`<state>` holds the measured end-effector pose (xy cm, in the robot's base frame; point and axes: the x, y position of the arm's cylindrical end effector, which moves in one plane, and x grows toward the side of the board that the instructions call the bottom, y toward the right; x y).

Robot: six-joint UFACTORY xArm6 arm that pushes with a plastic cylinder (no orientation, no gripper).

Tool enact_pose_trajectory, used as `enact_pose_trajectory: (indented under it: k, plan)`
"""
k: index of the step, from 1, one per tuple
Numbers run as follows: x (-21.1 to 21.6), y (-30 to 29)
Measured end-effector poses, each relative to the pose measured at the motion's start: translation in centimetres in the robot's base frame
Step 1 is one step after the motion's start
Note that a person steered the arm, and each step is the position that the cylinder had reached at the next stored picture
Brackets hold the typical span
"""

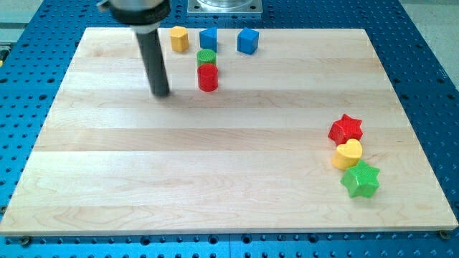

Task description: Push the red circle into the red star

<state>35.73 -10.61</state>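
The red circle (208, 77) stands near the view's top, left of centre, touching a green circle (206, 57) just above it. The red star (346, 129) lies far off at the view's right, about mid height. My tip (161, 93) rests on the board to the left of the red circle, with a gap of roughly one block width between them. The dark rod rises from the tip toward the view's top left.
A yellow hexagon (178, 38) and a blue triangle and a blue cube sit along the top edge. A yellow heart (348, 153) and a green star (360, 179) lie just below the red star. The wooden board (215, 179) rests on a blue perforated table.
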Motion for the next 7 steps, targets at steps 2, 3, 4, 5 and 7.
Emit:
enact_pose_trajectory:
  k: [2, 3, 4, 5, 7]
  plan:
    - [-0.3, 18.1]
    - [-2.7, 16.9]
    - [-4.9, 18.7]
    - [-1.4, 25.7]
    - [-0.3, 31.9]
